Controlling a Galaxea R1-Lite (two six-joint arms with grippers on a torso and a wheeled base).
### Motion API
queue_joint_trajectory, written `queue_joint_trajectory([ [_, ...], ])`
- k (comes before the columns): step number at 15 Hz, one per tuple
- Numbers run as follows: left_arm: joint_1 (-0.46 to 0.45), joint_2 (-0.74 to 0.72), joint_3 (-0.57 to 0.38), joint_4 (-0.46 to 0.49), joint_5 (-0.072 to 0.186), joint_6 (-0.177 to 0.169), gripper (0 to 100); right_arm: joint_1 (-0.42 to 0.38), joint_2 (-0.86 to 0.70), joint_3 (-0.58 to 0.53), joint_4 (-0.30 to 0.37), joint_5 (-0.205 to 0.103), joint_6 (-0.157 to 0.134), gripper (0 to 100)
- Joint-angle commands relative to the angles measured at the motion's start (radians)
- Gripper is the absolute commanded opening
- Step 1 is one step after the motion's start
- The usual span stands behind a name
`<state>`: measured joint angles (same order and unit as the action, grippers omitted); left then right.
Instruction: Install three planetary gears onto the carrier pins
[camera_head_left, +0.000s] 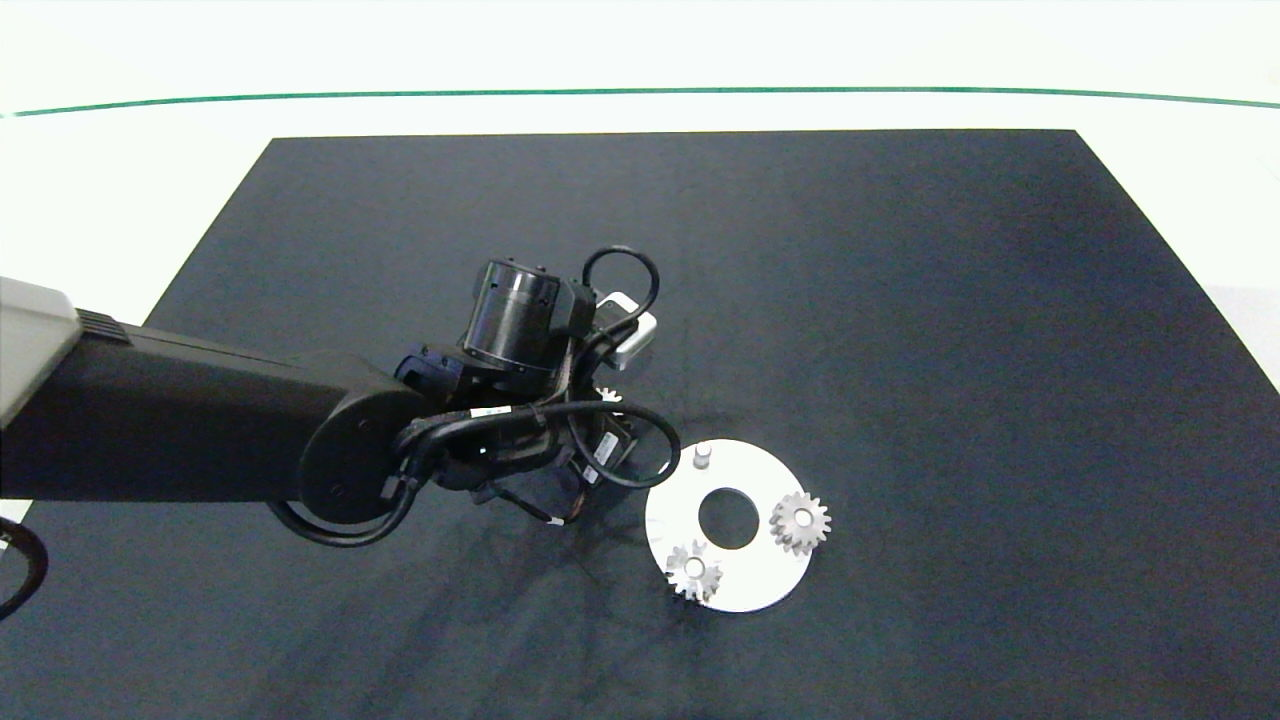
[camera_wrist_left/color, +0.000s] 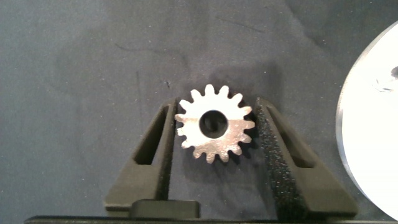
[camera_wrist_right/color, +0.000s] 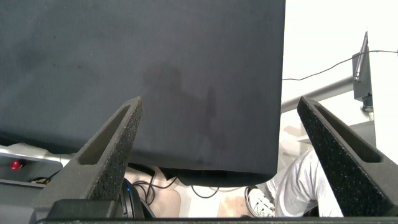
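**Already two gears seated, the third between the left fingers**

Broadly, a black mat (camera_head_left: 900, 300) covers most of the white table (camera_head_left: 120, 180), whose far side carries a thin green line (camera_head_left: 640, 92). From the left edge of the head view the dark left arm (camera_head_left: 200, 430) reaches toward the middle of the mat, its wrist and cables hanging just beside the white disc (camera_head_left: 760, 585).

That disc lies flat on the mat, with a large round hole (camera_head_left: 728, 517) in its middle. Two planetary gears sit on it over their pins: one (camera_head_left: 800, 522) on the side away from the arm, another (camera_head_left: 694, 571) at the near rim. The third carrier pin (camera_head_left: 702, 456) stands bare at the far rim, close to the left wrist.

Just beside the disc, the left gripper (camera_wrist_left/color: 214, 134) is down at the mat. Its jaws stand on either side of the third gear (camera_wrist_left/color: 214, 132), closed up against its teeth; the gear lies flat with its centre hole showing. In the head view only a few of its teeth (camera_head_left: 607, 396) peep out past the wrist.

The right gripper (camera_wrist_right/color: 221, 124) is off the mat's edge, its jaws spread wide with nothing between them. Below it a person's shoe (camera_wrist_right/color: 258, 200) shows on the floor.
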<state>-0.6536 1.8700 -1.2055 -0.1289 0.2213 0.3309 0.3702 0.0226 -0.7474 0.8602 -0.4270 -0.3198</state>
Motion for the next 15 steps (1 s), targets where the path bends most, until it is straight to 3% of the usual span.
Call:
queue_joint_trajectory([
  [1, 0.003, -0.003, 0.001, -0.001, 0.001, 0.002, 40, -0.001, 0.0, -0.001, 0.005, -0.002, -0.002, 100],
  [15, -0.001, -0.031, 0.011, 0.009, 0.001, 0.011, 13, 0.001, -0.001, -0.001, 0.005, -0.002, -0.002, 100],
])
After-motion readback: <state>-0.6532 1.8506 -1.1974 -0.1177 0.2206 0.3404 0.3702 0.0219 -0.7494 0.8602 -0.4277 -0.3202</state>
